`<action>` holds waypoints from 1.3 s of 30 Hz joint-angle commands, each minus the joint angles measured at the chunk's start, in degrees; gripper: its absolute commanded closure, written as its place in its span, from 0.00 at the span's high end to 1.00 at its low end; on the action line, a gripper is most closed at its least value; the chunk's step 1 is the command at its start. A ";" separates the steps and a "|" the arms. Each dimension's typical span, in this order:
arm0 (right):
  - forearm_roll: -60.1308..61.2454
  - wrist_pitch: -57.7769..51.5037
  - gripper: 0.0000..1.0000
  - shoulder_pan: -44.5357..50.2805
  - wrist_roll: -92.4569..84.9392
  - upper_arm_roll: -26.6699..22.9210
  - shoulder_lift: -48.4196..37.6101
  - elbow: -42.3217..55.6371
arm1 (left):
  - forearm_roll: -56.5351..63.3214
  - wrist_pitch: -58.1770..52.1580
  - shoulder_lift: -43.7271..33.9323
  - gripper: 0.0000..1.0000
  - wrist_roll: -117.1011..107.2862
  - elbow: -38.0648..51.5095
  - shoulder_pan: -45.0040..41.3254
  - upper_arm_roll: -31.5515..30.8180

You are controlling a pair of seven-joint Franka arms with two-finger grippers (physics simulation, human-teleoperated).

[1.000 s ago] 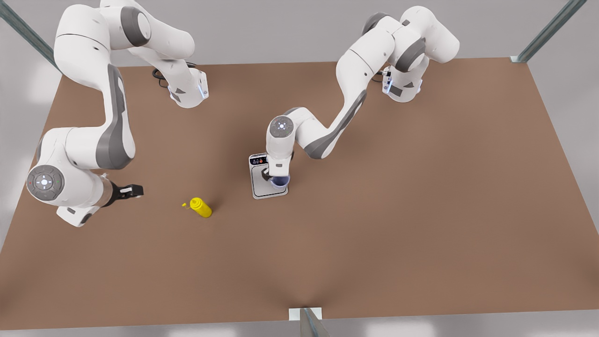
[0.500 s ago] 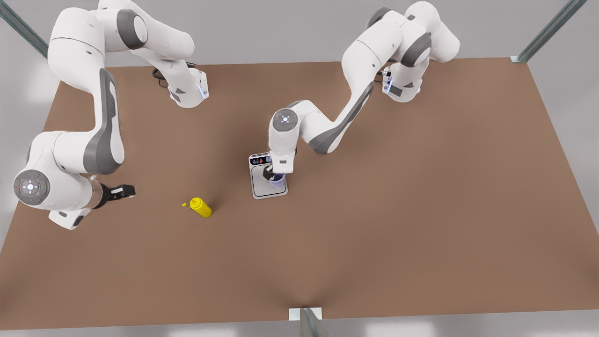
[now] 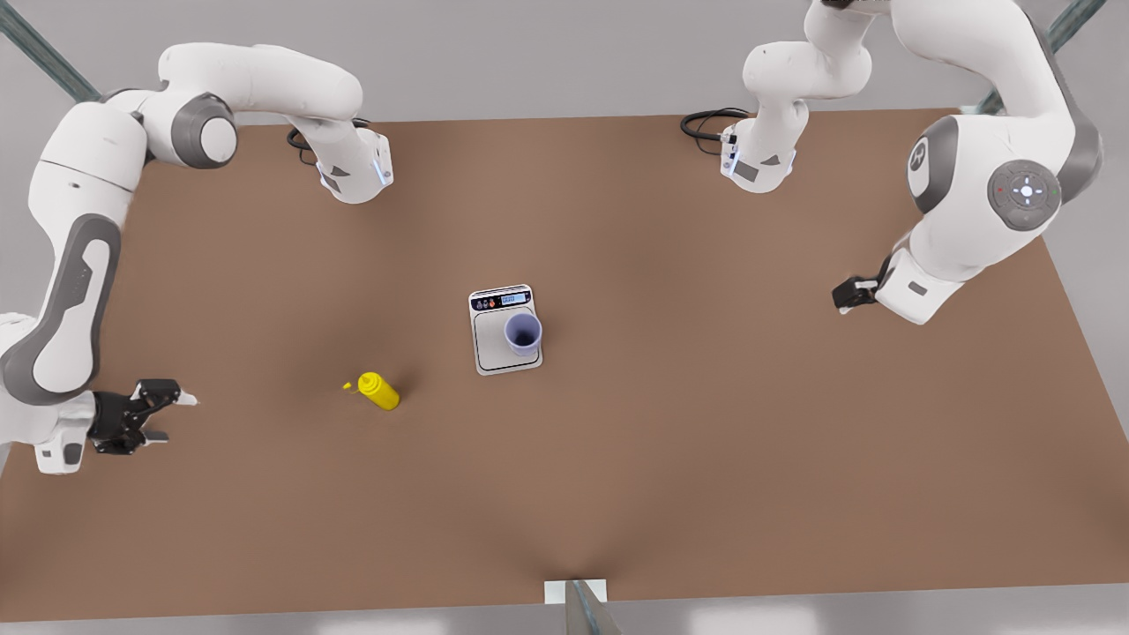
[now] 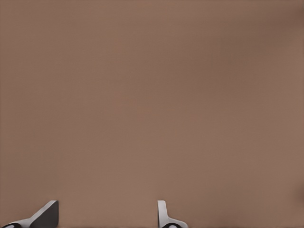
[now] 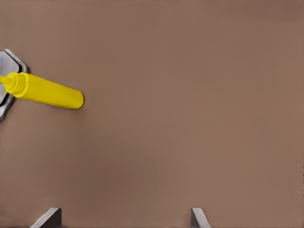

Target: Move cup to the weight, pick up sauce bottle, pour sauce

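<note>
**Brown table: cup on the scale, both end effectors empty**

Plain brown table (image 3: 706,423) carries a flat rectangular silver-white kitchen scale (image 3: 490,346) with a steel plate. Its dark display strip (image 3: 501,301) shows lit digits and small coloured buttons, too small to read. No other writing can be made out.

The small lavender-purple tapered cup (image 3: 523,333) stands upright on the scale's plate, at the corner nearest the display on the front view's right.

The small bright yellow squeeze bottle (image 3: 379,391) stands upright on the table, near the scale on the front view's left.

The right end effector (image 3: 172,416) hangs well beyond the bottle from the scale, fingers spread, gripping nothing.

The left end effector (image 3: 845,298) is well apart from the scale on the front view's right. The left wrist view shows its fingers parted and empty over bare table.
</note>
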 commanded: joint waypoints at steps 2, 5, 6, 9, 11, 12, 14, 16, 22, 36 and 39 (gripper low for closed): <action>4.62 -0.01 1.00 -2.23 -7.88 0.01 1.16 -0.37 | -0.60 -0.27 0.09 1.00 0.00 0.01 0.05 0.00; 13.14 -0.19 1.00 -5.13 -19.66 0.01 2.30 -3.36 | -0.60 -0.18 0.26 1.00 0.09 0.01 2.07 0.08; 14.73 -0.19 1.00 -5.13 -22.92 0.01 3.27 -3.89 | -0.69 0.25 1.67 1.00 0.09 0.01 3.04 0.08; 21.41 -0.45 1.00 -6.98 -34.16 0.01 4.24 -9.24 | -1.30 0.52 2.37 1.00 0.18 0.01 3.21 0.08; 23.34 -2.39 1.00 -6.98 -35.75 0.10 4.06 -12.24 | -1.22 -1.24 2.64 1.00 0.35 -0.07 3.21 0.08; 26.41 -0.98 1.00 -7.16 -37.42 0.10 4.06 -14.43 | -1.22 -2.38 2.46 1.00 0.53 0.01 3.13 0.08; 28.00 -0.80 1.00 -7.86 -44.27 0.01 4.15 -16.01 | -0.95 -1.24 2.29 1.00 0.62 0.19 3.21 0.35; 28.44 -0.80 1.00 -8.12 -44.90 0.01 4.50 -17.60 | -0.95 -0.54 2.46 1.00 0.70 0.19 3.30 0.44; 28.53 -0.98 1.00 -8.56 -47.25 0.01 4.50 -17.60 | -0.86 -0.36 2.55 1.00 0.70 0.19 3.30 0.52; 28.79 -2.12 1.00 -6.45 -48.93 0.10 6.00 -20.15 | -0.34 -0.36 3.52 1.00 0.62 0.10 3.21 0.52; 30.81 -1.16 1.00 -3.82 -48.85 0.28 6.00 -23.31 | -0.34 -0.36 3.52 1.00 0.62 0.10 3.21 0.52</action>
